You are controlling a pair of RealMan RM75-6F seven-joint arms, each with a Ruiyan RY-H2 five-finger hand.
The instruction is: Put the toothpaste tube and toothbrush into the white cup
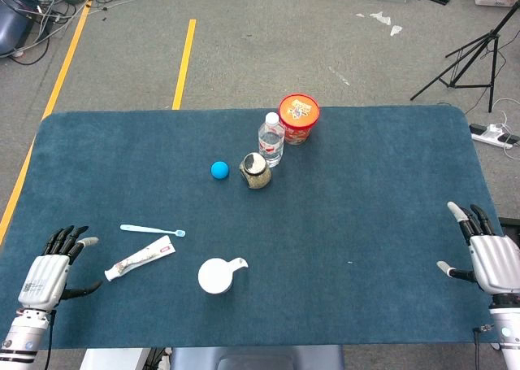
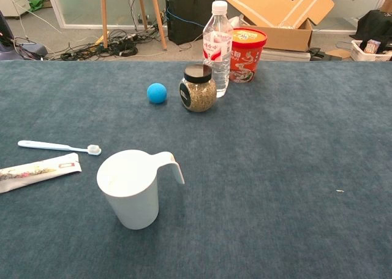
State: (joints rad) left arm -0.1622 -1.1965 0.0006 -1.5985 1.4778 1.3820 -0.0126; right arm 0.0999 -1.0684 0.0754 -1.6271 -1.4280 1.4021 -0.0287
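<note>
The white cup (image 1: 219,275) (image 2: 131,189) stands upright near the table's front edge, its handle pointing right. Left of it lies the toothpaste tube (image 1: 139,259) (image 2: 37,170), flat on the cloth. Just beyond the tube lies the pale blue toothbrush (image 1: 152,230) (image 2: 59,146), head toward the right. My left hand (image 1: 50,272) hovers over the front left corner, fingers spread, holding nothing, a short way left of the tube. My right hand (image 1: 488,256) hovers over the front right edge, fingers apart and empty. Neither hand shows in the chest view.
A blue ball (image 1: 219,170) (image 2: 157,92), a jar with a black lid (image 1: 255,171) (image 2: 198,87), a water bottle (image 1: 271,138) (image 2: 218,46) and a red tub (image 1: 298,118) (image 2: 247,54) stand mid-table toward the back. A tripod (image 1: 471,57) stands on the floor beyond.
</note>
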